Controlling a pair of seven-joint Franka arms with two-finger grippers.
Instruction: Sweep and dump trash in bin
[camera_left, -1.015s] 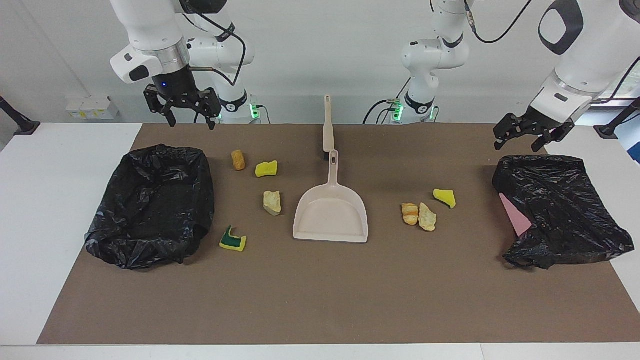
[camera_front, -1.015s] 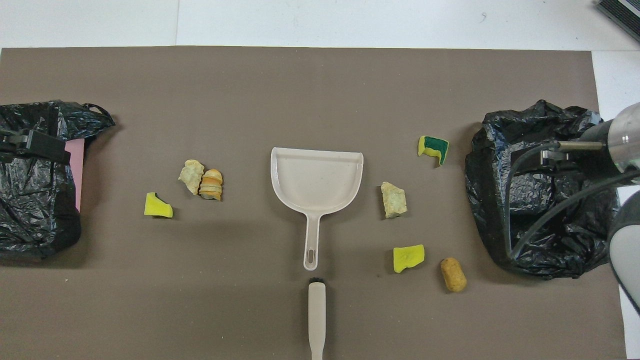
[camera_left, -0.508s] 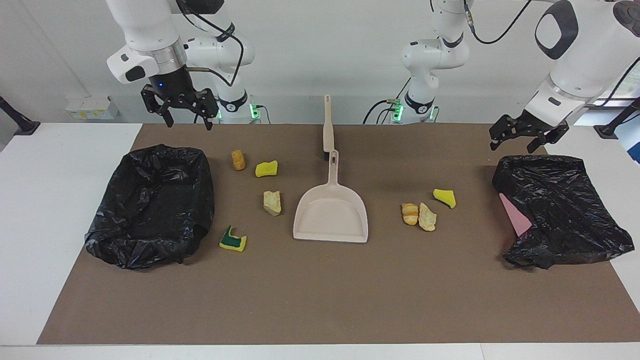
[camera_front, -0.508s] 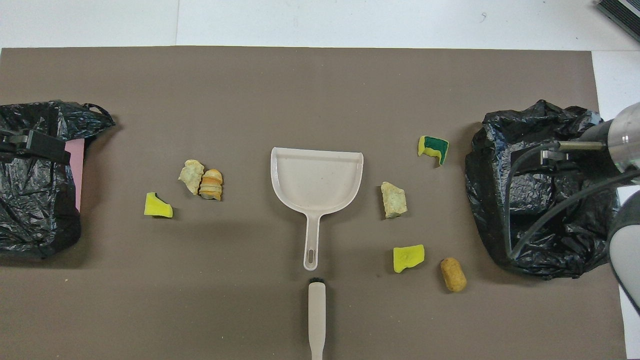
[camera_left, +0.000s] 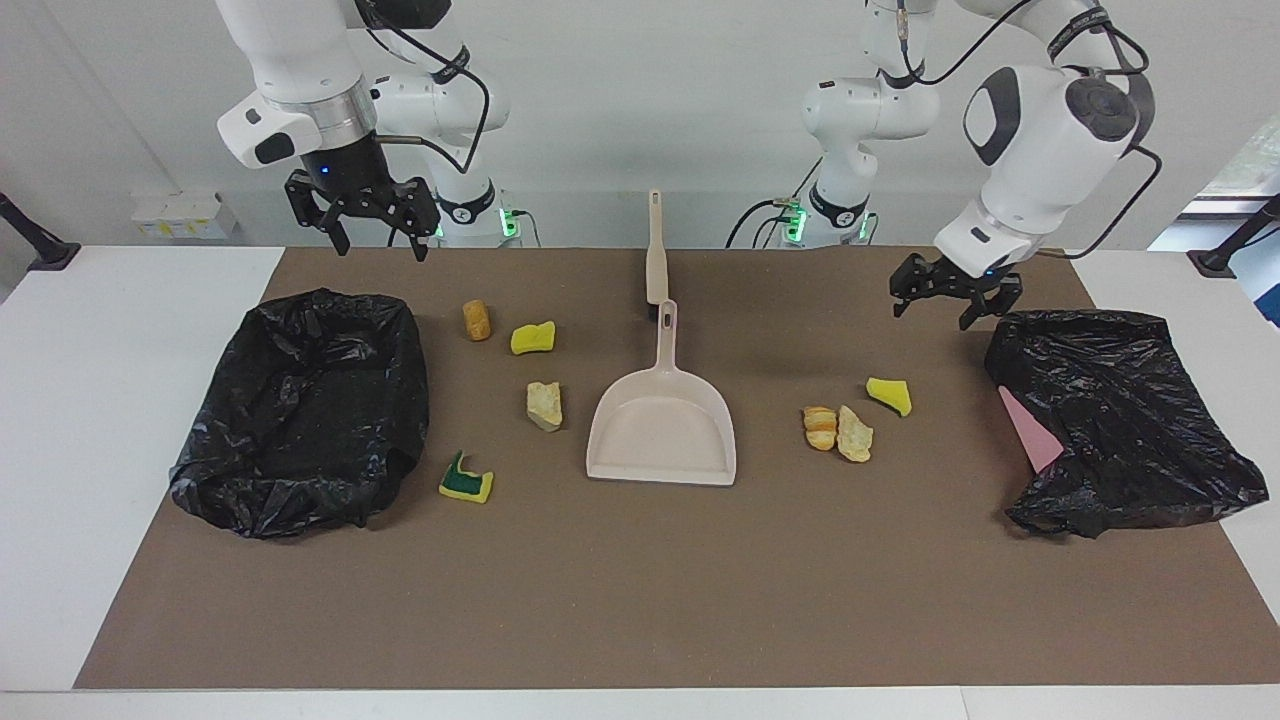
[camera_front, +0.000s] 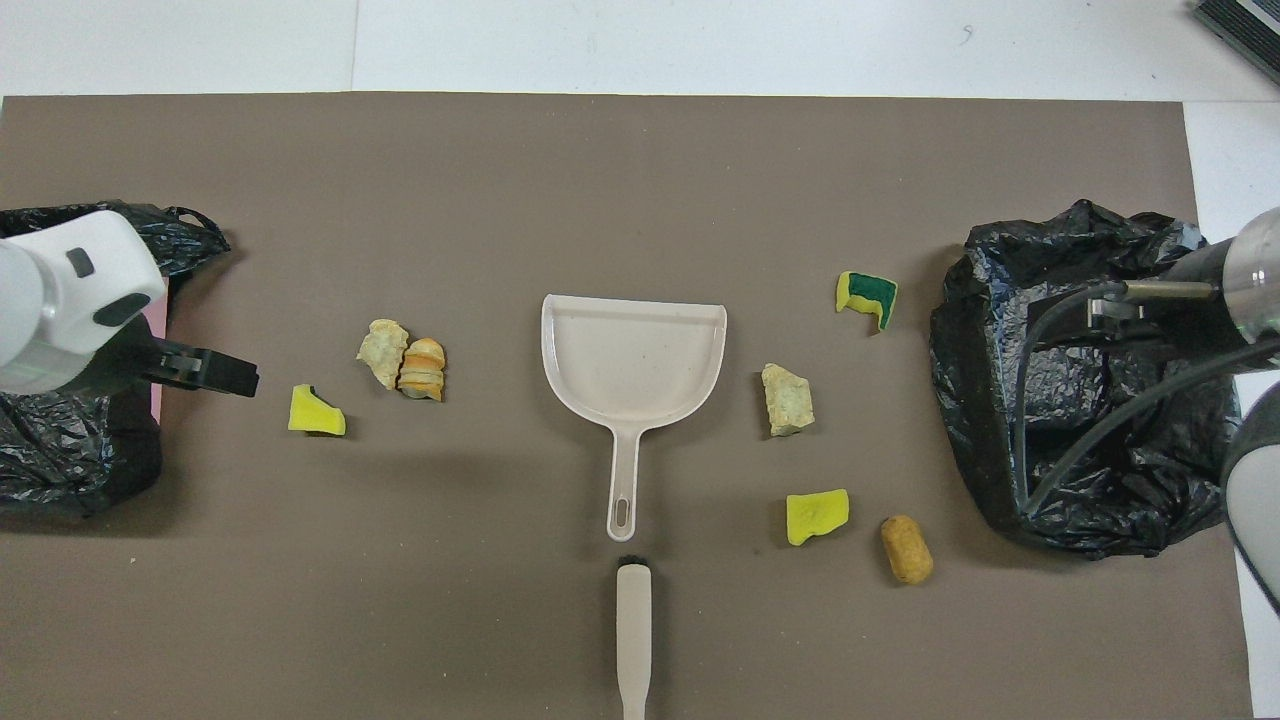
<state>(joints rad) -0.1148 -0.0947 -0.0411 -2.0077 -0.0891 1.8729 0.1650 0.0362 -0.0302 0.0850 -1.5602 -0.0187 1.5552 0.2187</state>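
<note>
Brown mat (camera_left: 640, 600): facing view alone shows both empty pincers spread, left (camera_left: 948, 300), right (camera_left: 365, 215)

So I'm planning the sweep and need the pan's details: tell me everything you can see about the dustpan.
The dustpan is pale beige, plastic by its look, with a wide flat tray, low raised walls and a long handle ending in a hanging slot. It lies flat and empty mid-mat, open lip pointing away from the robots, handle toward them. The handle end sits just short of the brush, nothing touching it. The bread chunk lies beside it.
</note>
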